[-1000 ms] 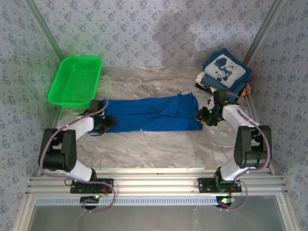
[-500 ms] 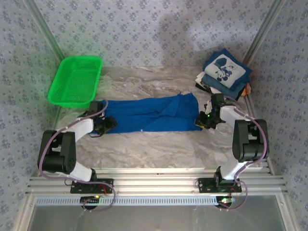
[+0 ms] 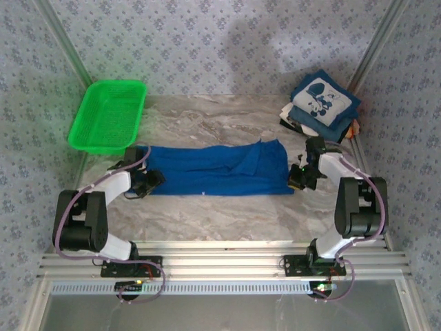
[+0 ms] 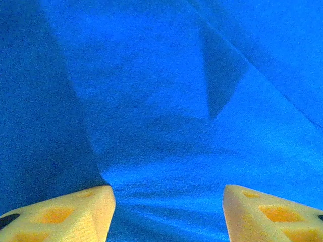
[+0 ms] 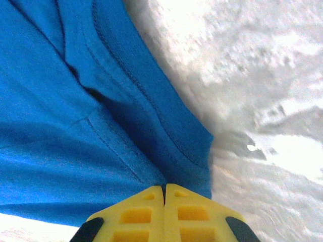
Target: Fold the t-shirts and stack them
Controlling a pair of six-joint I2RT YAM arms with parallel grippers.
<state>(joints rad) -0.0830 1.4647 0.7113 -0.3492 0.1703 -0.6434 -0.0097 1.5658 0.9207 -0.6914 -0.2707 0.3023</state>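
Two ends of the royal-blue t-shirt [image 3: 213, 169] are being readied for folding: the right gripper [image 5: 164, 190] is pinching a hem corner, and the left gripper [image 4: 166, 195] is hovering partly open, likely needing a grasp next.

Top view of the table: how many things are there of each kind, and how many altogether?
Royal-blue cloth t-shirt, spread flat: 1
Pile of folded cloth t-shirts: 1, shirts inside uncountable
Green plastic mesh basket: 1
Two-finger pincers: 2, left pincer and right pincer
Total: 5
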